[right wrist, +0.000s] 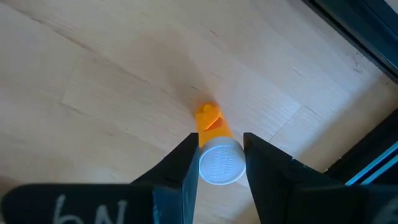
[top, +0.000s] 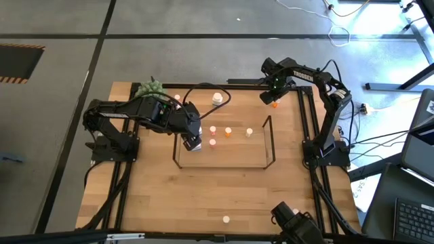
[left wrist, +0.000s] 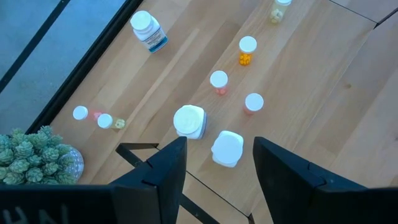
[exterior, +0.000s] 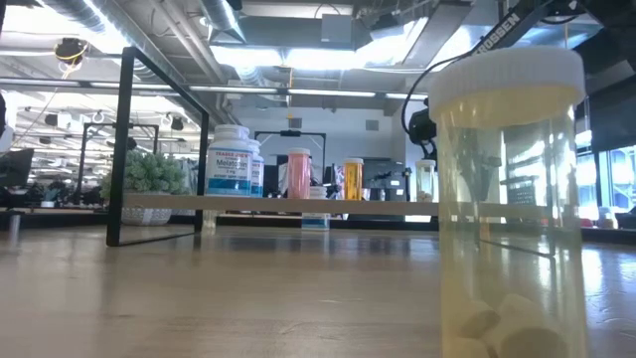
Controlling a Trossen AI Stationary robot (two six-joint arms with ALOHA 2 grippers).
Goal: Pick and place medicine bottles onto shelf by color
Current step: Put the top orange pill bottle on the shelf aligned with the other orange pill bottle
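Observation:
The wire shelf [top: 270, 144] stands mid-table and bears two white bottles [left wrist: 189, 121] [left wrist: 227, 148], two pink ones [left wrist: 219, 81], an orange one [left wrist: 247, 50] and a cream one [top: 249, 132]. They show in a row in the low view [exterior: 298, 174]. My left gripper [left wrist: 217, 168] is open above the shelf's left end [top: 193, 139], its fingers on either side of the nearer white bottle, apart from it. My right gripper [right wrist: 219, 165] is at the table's far right [top: 270, 97], shut on an orange bottle [right wrist: 210, 121]. My right gripper pinches the orange bottle's white cap [right wrist: 219, 149] between its two fingers, one on each side. The fingers come from above, pointing down. The bottle's orange body points down toward the wood; whether its bottom rests on the table, I cannot tell.
A larger white bottle [top: 216, 99] stands on the table beyond the shelf. Two small bottles [left wrist: 81, 113] [left wrist: 106, 120] sit beside the green plant [top: 149, 88] at the far left. A cream bottle [exterior: 512, 199] stands near the front edge [top: 226, 219].

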